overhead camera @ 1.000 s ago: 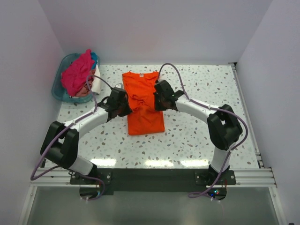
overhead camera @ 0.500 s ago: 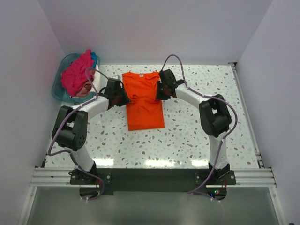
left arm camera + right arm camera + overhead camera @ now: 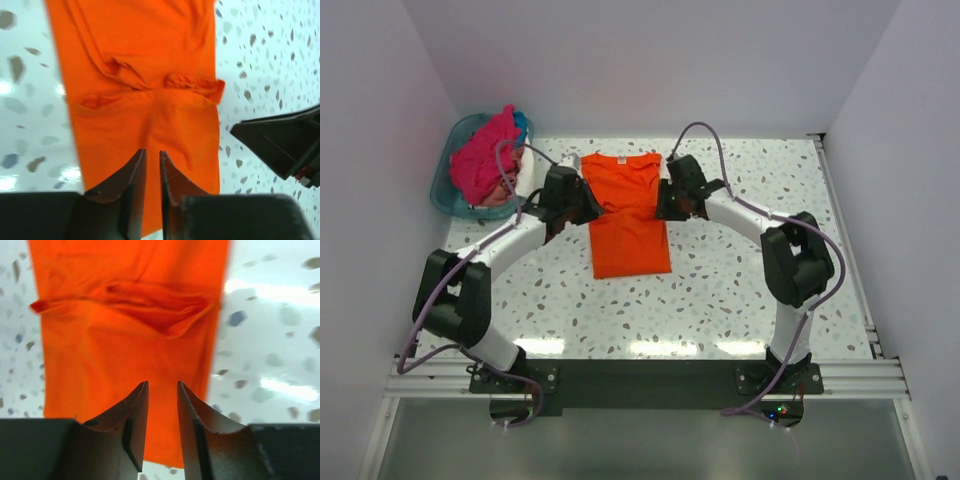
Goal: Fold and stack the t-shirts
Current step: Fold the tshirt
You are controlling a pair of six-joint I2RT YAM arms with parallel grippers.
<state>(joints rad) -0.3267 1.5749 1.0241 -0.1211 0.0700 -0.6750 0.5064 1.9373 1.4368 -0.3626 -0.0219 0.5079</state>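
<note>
The orange t-shirt (image 3: 628,215) lies flat on the table with its collar at the far end and its sides folded in, so the lower part is a narrow strip. My left gripper (image 3: 584,203) hangs at its left edge near the sleeve and my right gripper (image 3: 666,203) at its right edge. In the left wrist view the jaws (image 3: 152,152) stand a narrow gap apart, empty, above the orange cloth (image 3: 145,75). In the right wrist view the jaws (image 3: 162,384) are slightly open and empty over the cloth (image 3: 125,340). A magenta-pink t-shirt (image 3: 483,160) is piled in the basket, with some blue (image 3: 523,124) and white (image 3: 526,181) cloth.
The teal plastic basket (image 3: 448,195) stands at the far left corner, partly off the table's edge. White walls close in the table on the left, back and right. The speckled tabletop (image 3: 750,270) shows right of and in front of the shirt.
Both grippers have moved from the middle of the orange shirt toward its far, shoulder end. The shirt's crumpled middle now lies flatter.
</note>
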